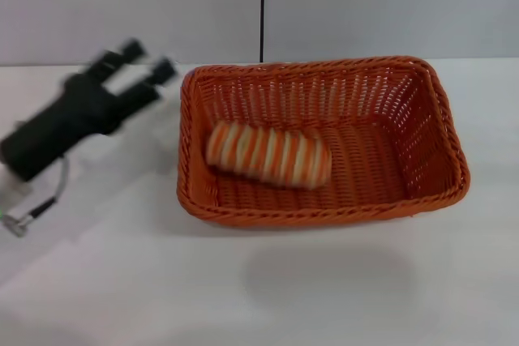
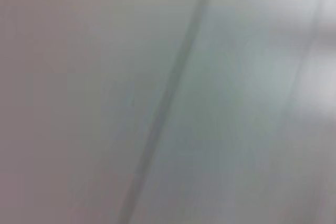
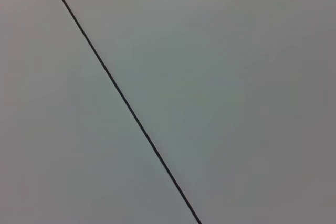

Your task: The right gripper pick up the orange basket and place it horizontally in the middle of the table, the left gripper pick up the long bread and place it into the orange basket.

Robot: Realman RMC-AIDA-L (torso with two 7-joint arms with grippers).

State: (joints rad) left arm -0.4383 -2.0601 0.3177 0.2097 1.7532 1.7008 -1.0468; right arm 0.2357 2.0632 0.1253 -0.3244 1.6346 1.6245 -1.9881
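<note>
**Bread in the basket, left arm off to the side**

The left gripper (image 1: 148,61) hung above the left part of the table (image 1: 243,289), clear of everything, its two black fingers (image 1: 132,49) spread apart with nothing between them. They pointed up and away toward the far edge of the tabletop and slightly toward the basket. Behind them the dark, thick body of the arm slanted back down toward the left border of the head view, with a thin grey cable (image 1: 45,200) looping beneath it to a small plug. The gripper was motion-blurred in that view.

The orange basket (image 1: 442,131) sat near the middle of the white tabletop, its long side running across the view, its braided rim facing up. The gripper was just left of the basket's left wall and not touching it. The long bread (image 1: 268,154) lay on the basket's floor, in its left half, lengthwise along the basket and tilted slightly, its striped ridges uppermost.

The table was plain white and met a pale grey wall (image 1: 389,6) behind, where a thin dark vertical seam (image 1: 262,6) ran down to the table's far edge. The left wrist view showed only a blurred pale surface with a faint dark line; the right wrist view showed a pale surface crossed by a thin black line (image 3: 123,98). The right gripper appeared in no view.
</note>
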